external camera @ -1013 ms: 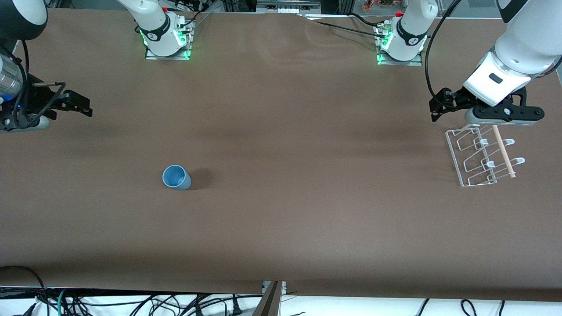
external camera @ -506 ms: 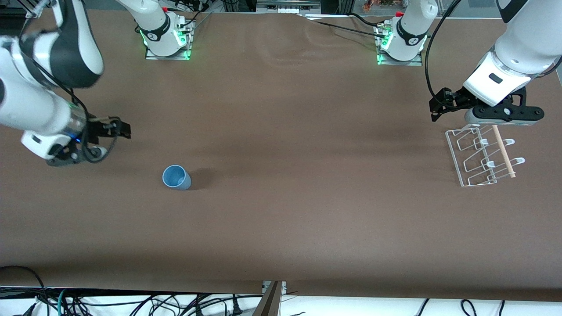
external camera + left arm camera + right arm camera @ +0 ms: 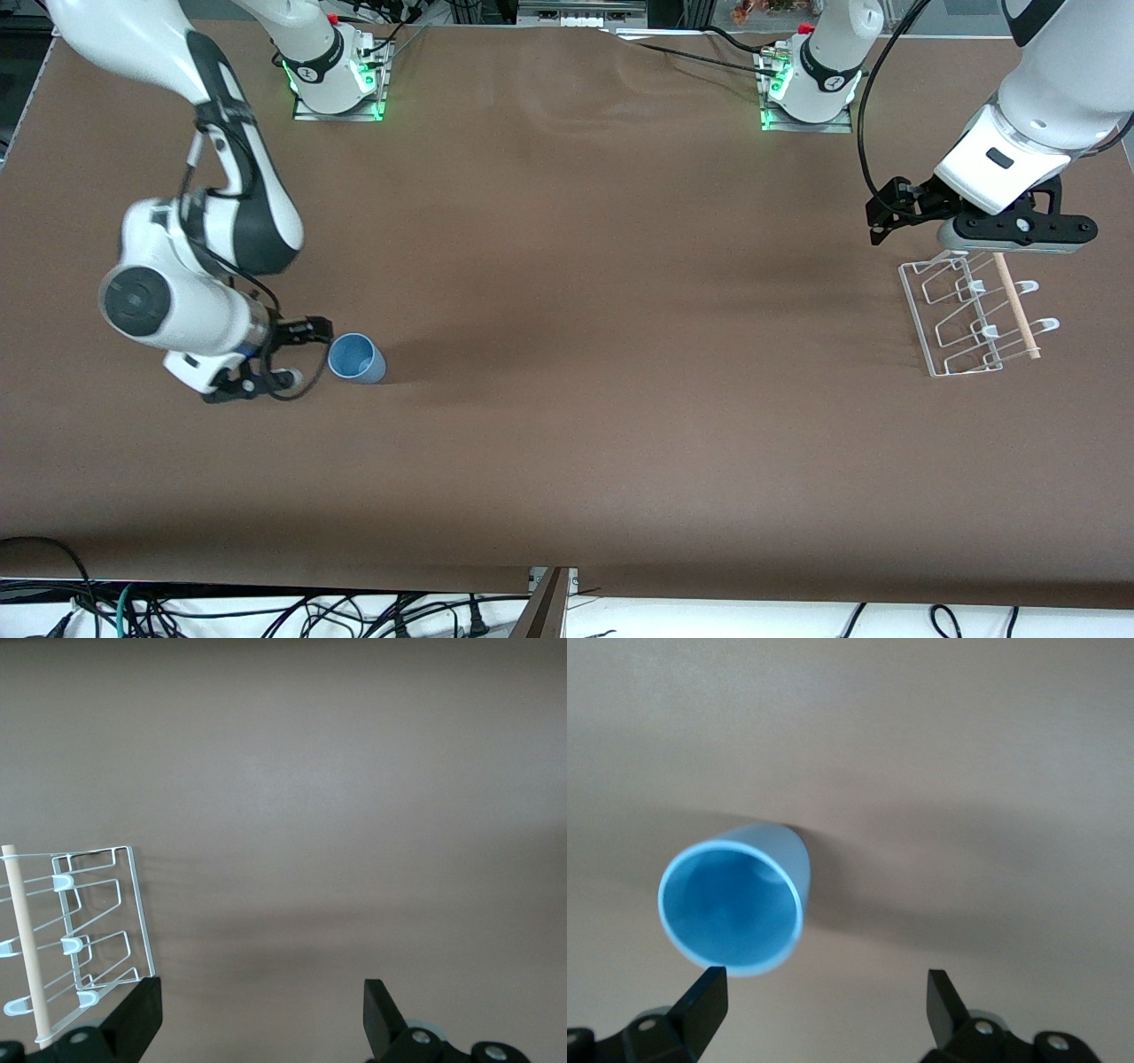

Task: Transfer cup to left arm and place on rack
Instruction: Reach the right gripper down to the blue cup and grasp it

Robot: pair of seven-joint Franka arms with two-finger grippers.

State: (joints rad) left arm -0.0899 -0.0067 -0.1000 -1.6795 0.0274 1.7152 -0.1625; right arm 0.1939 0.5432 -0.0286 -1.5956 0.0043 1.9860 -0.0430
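Observation:
The light-blue cup (image 3: 356, 358) stands upright, mouth up, on the brown table toward the right arm's end. My right gripper (image 3: 301, 354) is open and empty, low beside the cup and not touching it. In the right wrist view the cup (image 3: 735, 899) lies just ahead of one finger, not between the two, with my right gripper (image 3: 826, 988) open. The white wire rack (image 3: 970, 315) with its wooden dowel (image 3: 1016, 306) lies at the left arm's end. My left gripper (image 3: 886, 213) is open and empty, up by the rack's edge. The left wrist view shows my left gripper (image 3: 259, 992) and the rack (image 3: 97, 921).
The two arm bases (image 3: 337, 80) (image 3: 806, 89) with green lights stand along the table's edge farthest from the front camera. Cables (image 3: 266, 611) hang below the table's front edge. Bare brown table (image 3: 620, 354) stretches between the cup and the rack.
My right arm has swung in from the table's end and come down beside the cup. The cup, the rack and the left arm have not moved.

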